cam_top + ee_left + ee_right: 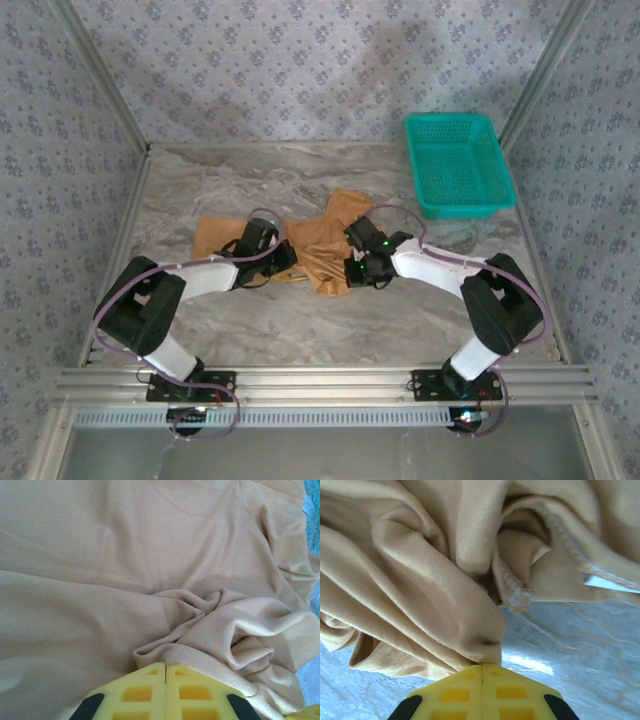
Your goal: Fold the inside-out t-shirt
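the tan short-sleeved cloth inside-out t-shirt point(335, 215) lies crumpled mid-frame on the grey marbled surface point(300, 325). the left tool point(165, 667) is clenched on a bunched hem fold. the right tool point(483, 666) is clenched on gathered cloth, below the small white label point(610, 583).

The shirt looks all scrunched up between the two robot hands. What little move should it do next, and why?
Probably draw the grippers gently apart. The left gripper and right gripper are each shut on a fold of the t-shirt, which lies bunched and wrinkled on the table. Spreading it flat likely has to come before any neat fold.
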`<action>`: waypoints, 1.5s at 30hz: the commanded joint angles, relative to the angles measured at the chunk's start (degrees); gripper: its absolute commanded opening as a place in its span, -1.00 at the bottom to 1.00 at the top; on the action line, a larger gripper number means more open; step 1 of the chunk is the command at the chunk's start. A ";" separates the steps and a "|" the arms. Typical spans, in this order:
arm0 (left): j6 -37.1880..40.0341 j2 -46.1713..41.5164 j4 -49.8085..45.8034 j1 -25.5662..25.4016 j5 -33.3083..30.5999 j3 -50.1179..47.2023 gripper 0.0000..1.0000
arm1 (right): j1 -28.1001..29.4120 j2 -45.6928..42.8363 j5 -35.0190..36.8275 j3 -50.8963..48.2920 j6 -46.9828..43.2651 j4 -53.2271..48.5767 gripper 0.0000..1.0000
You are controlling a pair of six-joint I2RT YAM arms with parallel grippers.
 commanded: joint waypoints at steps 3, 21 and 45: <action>0.22 0.43 0.32 -0.16 -0.15 2.11 -1.00 | 4.96 -7.22 8.94 3.81 5.83 -5.76 -0.54; 0.51 -0.26 -0.46 -0.13 -0.70 1.23 -1.00 | 8.80 6.89 -6.43 6.36 18.46 11.20 -0.13; 0.97 -1.60 -1.58 0.75 -0.42 3.40 -1.00 | 6.97 -8.05 -4.51 16.09 12.61 -0.64 -1.00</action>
